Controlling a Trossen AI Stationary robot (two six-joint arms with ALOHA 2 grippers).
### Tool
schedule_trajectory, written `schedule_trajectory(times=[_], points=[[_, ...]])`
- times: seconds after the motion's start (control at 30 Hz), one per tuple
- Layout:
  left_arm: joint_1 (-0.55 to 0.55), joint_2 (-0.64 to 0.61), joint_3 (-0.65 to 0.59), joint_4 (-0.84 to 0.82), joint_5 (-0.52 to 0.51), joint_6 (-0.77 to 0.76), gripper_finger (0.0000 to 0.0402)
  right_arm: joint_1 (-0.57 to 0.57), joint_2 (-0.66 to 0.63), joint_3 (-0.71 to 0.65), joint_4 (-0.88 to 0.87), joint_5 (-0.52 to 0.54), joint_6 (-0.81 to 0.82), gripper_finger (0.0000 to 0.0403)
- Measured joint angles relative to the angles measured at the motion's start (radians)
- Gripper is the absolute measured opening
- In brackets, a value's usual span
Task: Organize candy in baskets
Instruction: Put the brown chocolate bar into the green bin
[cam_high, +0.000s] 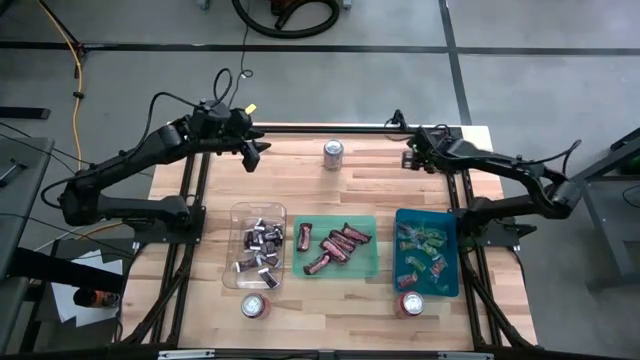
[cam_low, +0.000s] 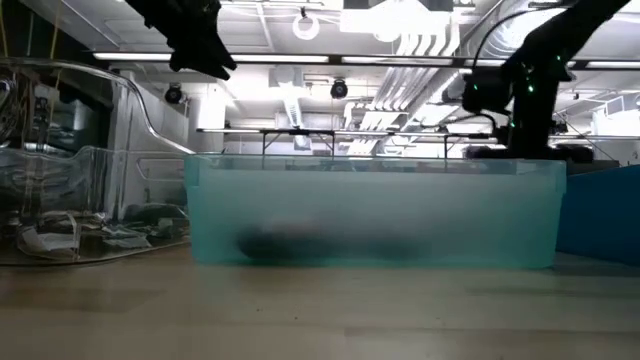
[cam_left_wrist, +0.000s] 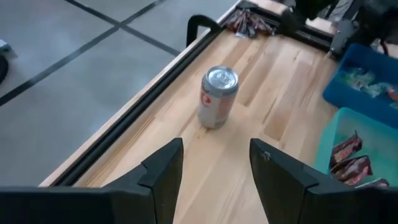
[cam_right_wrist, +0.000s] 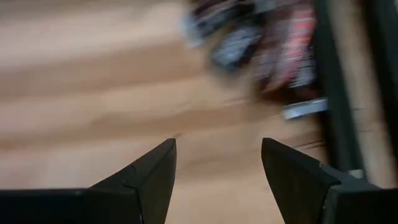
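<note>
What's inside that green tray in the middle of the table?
The green tray holds several maroon-brown wrapped candies, lying loosely and partly overlapping. Whatever sits beneath the overlapping wrappers is covered, so an exact count cannot be made.

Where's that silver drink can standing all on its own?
In the high view the silver can stands upright near the table's far edge, between the left gripper and the right gripper, beyond the green basket. It also shows in the left wrist view.
</note>
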Motion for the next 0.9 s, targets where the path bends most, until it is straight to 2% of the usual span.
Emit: schedule_trajectory(times=[0.17, 0.33, 0.5, 0.77, 0.9], points=[[0.017, 0.000, 0.000, -0.010, 0.001, 0.004, 0.0172, -0.084, 0.043, -0.018, 0.016, 0.101, 0.048, 0.0232], [0.033, 0.000, 0.000, -0.014, 0.001, 0.021, 0.0172, -0.126, 0.143, 0.003, 0.077, 0.192, 0.029, 0.0232], [0.042, 0.000, 0.000, -0.020, 0.001, 0.022, 0.0172, -0.169, 0.254, 0.006, 0.118, 0.164, 0.052, 0.0232], [0.042, 0.000, 0.000, -0.020, 0.001, 0.007, 0.0172, -0.161, 0.363, 0.011, 0.155, 0.186, 0.080, 0.0230], [0.042, 0.000, 0.000, -0.020, 0.001, -0.008, 0.0172, -0.162, 0.381, 0.012, 0.159, 0.180, 0.082, 0.0198]])
